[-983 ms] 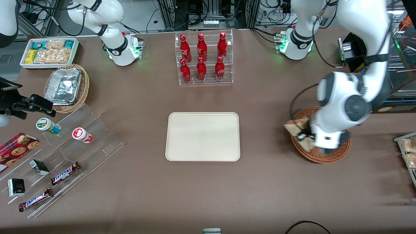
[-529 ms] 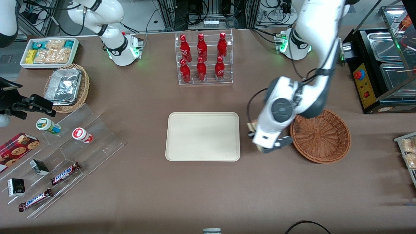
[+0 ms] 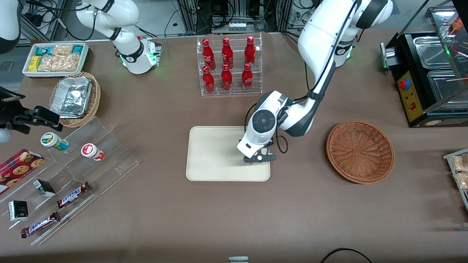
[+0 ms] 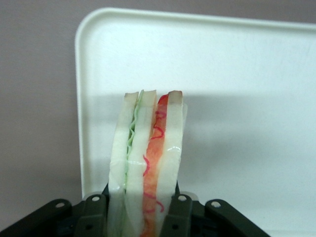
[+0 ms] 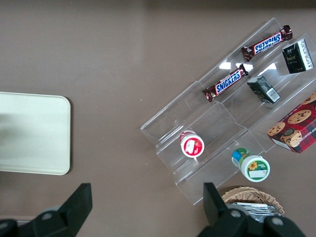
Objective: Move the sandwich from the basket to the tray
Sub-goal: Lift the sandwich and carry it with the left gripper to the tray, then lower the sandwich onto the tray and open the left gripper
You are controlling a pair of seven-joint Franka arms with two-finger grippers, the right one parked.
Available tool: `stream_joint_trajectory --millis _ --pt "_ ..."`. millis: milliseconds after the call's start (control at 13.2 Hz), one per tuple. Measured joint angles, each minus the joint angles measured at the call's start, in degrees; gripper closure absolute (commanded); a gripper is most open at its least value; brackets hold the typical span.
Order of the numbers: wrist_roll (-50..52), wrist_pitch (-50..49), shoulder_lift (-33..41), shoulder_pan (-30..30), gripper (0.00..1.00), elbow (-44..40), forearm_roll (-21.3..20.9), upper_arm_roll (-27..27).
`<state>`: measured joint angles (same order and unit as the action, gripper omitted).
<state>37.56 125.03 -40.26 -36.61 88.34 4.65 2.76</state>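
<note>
Hovering over the tray [image 3: 219,153], at its end toward the basket [image 3: 360,151]: the gripper [image 3: 259,159], clamping the sandwich [image 4: 146,163] between its fingers [image 4: 180,213]. Sitting apart from the tray, toward the working arm's end of the table: the basket. Standing farther from the front camera than the tray: a rack of bottles [image 3: 229,65].

Glossy film-wrapped sandwich [image 4: 145,168], matt smooth tray [image 3: 212,153], rough woven wicker basket [image 3: 360,151].

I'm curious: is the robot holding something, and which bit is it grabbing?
Yes. The tool pinches the sandwich by its two bread faces near one end, above the tray.
</note>
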Motion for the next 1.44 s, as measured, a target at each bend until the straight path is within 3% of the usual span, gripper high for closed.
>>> stream_joint_trajectory --millis 681,908,983,1286,1437 --pt "-1.5 0.2 -4.1 0.2 0.54 -3.3 0.0 -0.2" --pt "-1.5 0.2 -5.5 0.3 0.49 -4.8 0.0 -0.2" --pt "-1.5 0.2 -5.5 0.3 0.44 -4.8 0.0 -0.2" --pt "-1.3 0.2 -5.5 0.3 0.01 -5.3 0.0 -0.4" --pt "-0.6 -2.5 -4.5 0.7 0.00 -6.8 0.0 -0.8"
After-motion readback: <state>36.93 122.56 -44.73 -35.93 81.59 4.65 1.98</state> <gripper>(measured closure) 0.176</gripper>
